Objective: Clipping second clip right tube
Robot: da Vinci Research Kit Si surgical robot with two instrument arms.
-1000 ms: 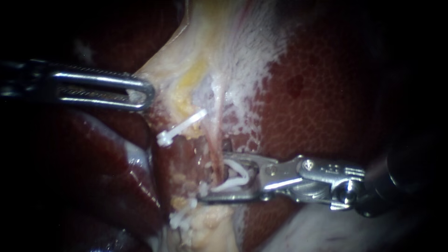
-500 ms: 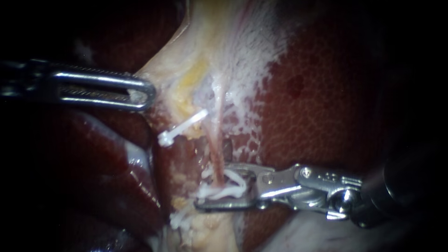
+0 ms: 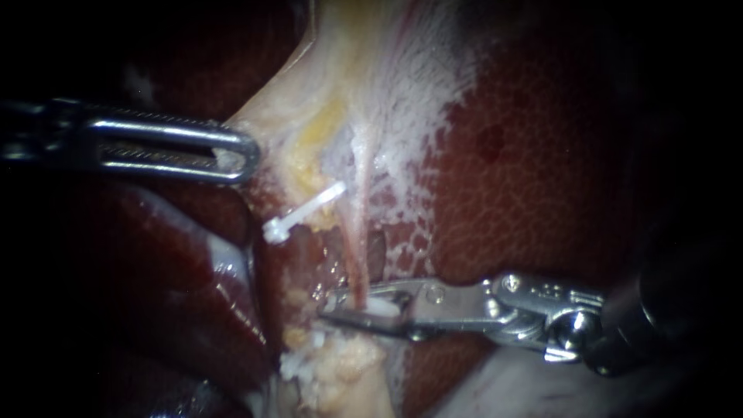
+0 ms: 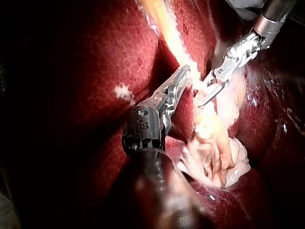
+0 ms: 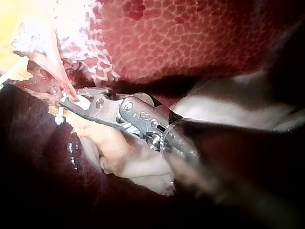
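"Where is the thin pink tube [image 3: 357,259]?"

"Centre, running twelve to six. The slender steel right instrument [image 3: 334,310] enters from four o'clock. Its tip crosses the tube at six, with a small white plastic clip [image 3: 378,306] inside."

"And the other one?"

"The slotted steel left instrument [image 3: 249,155] comes from nine, tip on the pale yellowish fold of tissue [image 3: 309,116] at ten. A second white clip [image 3: 302,210] lies at nine, and the mottled red liver [image 3: 542,178] at three."

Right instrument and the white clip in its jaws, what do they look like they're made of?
Right instrument: metal, likely steel, polished; it throws bright glints and shows pins at the joint. Clip: probably plastic, white, opaque and dull, with no metallic shine; only a little of it shows between the jaws.
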